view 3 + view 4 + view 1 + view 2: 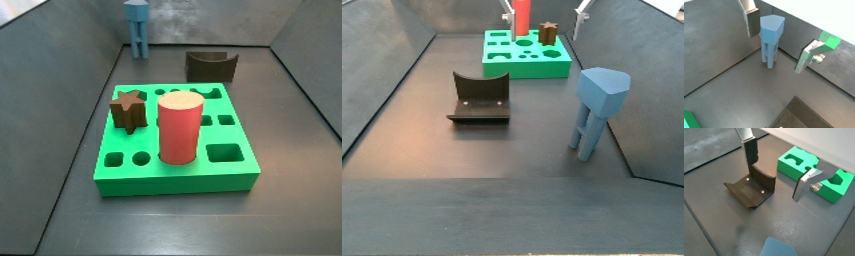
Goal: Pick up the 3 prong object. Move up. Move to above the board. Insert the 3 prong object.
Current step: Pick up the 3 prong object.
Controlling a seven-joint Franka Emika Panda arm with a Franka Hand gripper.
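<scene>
The light-blue 3 prong object (771,36) stands upright on its prongs on the dark floor, close to a grey wall. It also shows in both side views (138,25) (596,105), and its top shows in a wrist view (781,248). My gripper (777,41) is open and empty, and hangs above the floor, apart from the piece. Its silver fingers (751,22) frame the piece in that view. In a wrist view the gripper (776,170) frames the fixture and the green board (794,164). The board lies flat with cut-out holes (234,125) (523,62).
A red cylinder (181,125) and a dark brown star block (127,108) stand in the board. The dark fixture (480,98) (751,190) (210,66) stands on the floor apart from the board and the 3 prong object. Grey walls enclose the floor.
</scene>
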